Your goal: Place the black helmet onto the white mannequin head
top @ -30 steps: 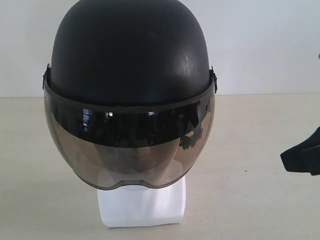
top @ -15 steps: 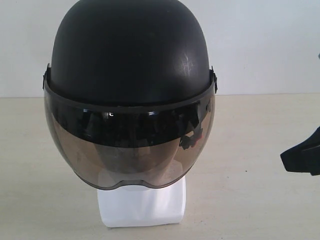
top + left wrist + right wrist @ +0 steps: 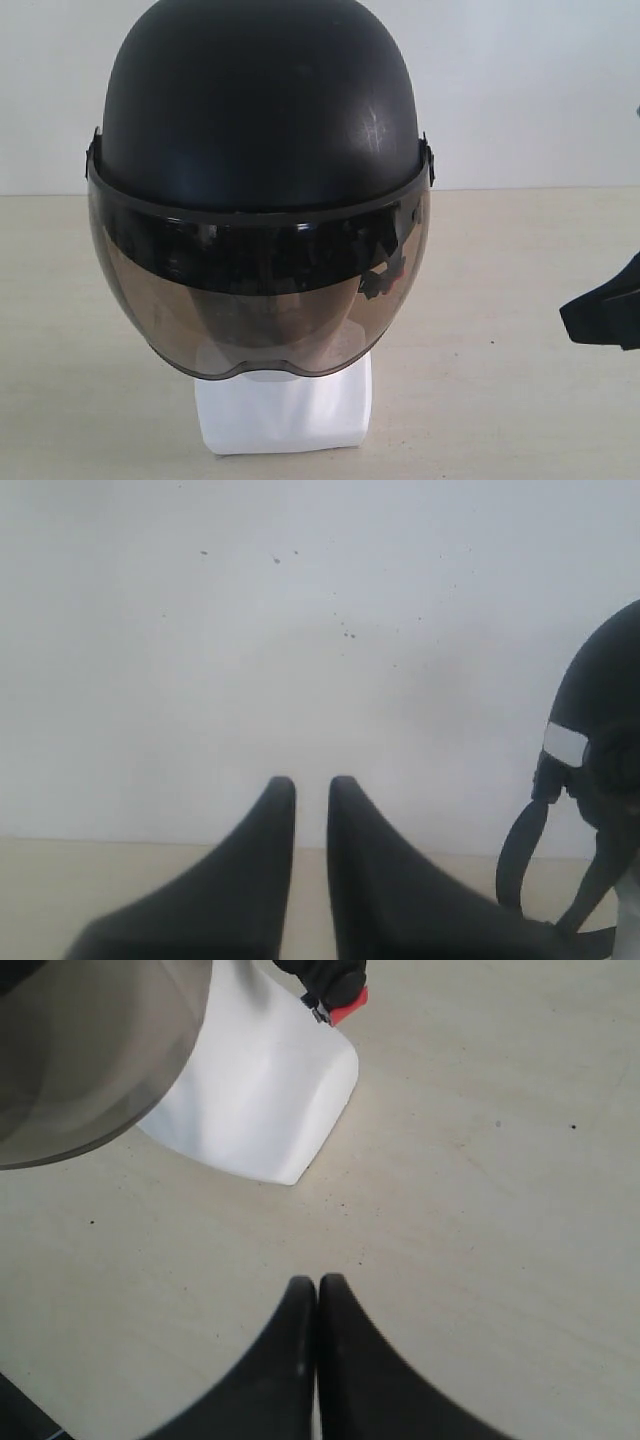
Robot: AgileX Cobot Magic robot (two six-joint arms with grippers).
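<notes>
Black helmet (image 3: 260, 100) is sitting on the white mannequin head (image 3: 285, 410), covering it down to the neck; only the squarish base is showing under the visor (image 3: 250, 290).

Count: you are working with one helmet, one head, one visor, one red buckle (image 3: 345, 1005) and two grippers.

Edges and room: the table (image 3: 500, 400) is lying bare on both sides of the head and in front of its base. The table's far edge is meeting the wall (image 3: 530, 90) behind the head. One dark robot part (image 3: 603, 315) is showing on the right of the head, well apart from it; you cannot tell which part it is.

Orientation: the helmet is sitting upright, crown up, with the visor facing the exterior camera. Its front-to-back axis is running from the wall side of the head towards that camera. The buckle is hanging beside the neck, on the right of the head in the exterior view, and the chin strap (image 3: 520, 850) is looping down below the shell.

Left gripper (image 3: 311, 782): the fingers are standing slightly parted with a narrow gap, grasping nothing. It is hanging clear of the head, to one side of it, with the helmet's side at the border of its camera.

Right gripper (image 3: 317, 1282): the fingers are pressing together, clenched on nothing. It is hovering over bare table near the head's base, not touching it.
</notes>
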